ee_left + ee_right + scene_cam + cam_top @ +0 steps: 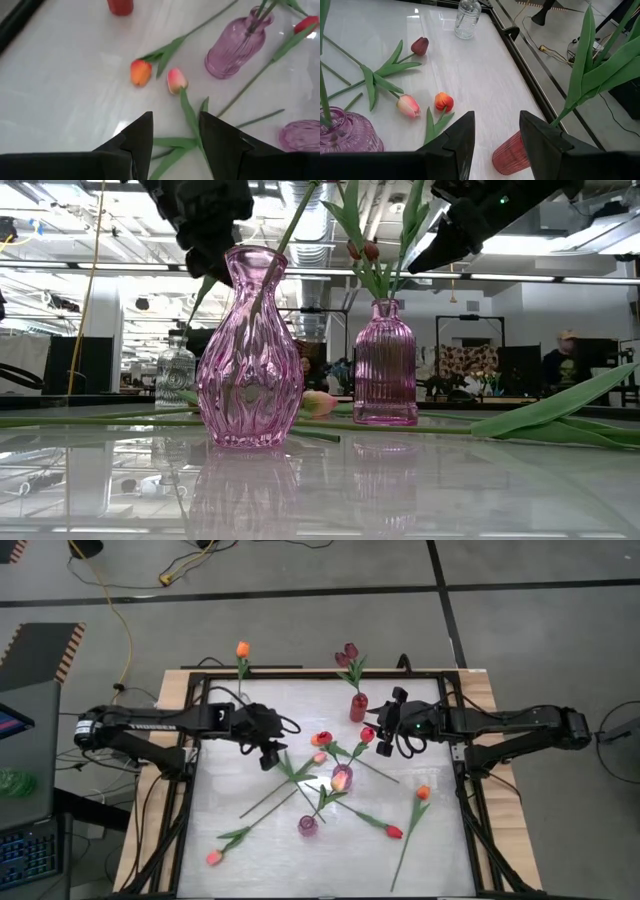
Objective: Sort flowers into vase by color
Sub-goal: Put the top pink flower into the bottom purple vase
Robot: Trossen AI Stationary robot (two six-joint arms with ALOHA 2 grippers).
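Lying flat on the white table [420, 850], most flowers [330, 785] point every way around the pink vase [342, 778], stems crossing. Both the left gripper [272, 755], beside that vase, and the right gripper [385, 745], past it, show jaws parted and empty.

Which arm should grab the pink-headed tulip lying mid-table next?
Left, probably. The open left gripper hovers right over the pink-headed tulip's green stem. The open right gripper is by the red ribbed vase, farther away.
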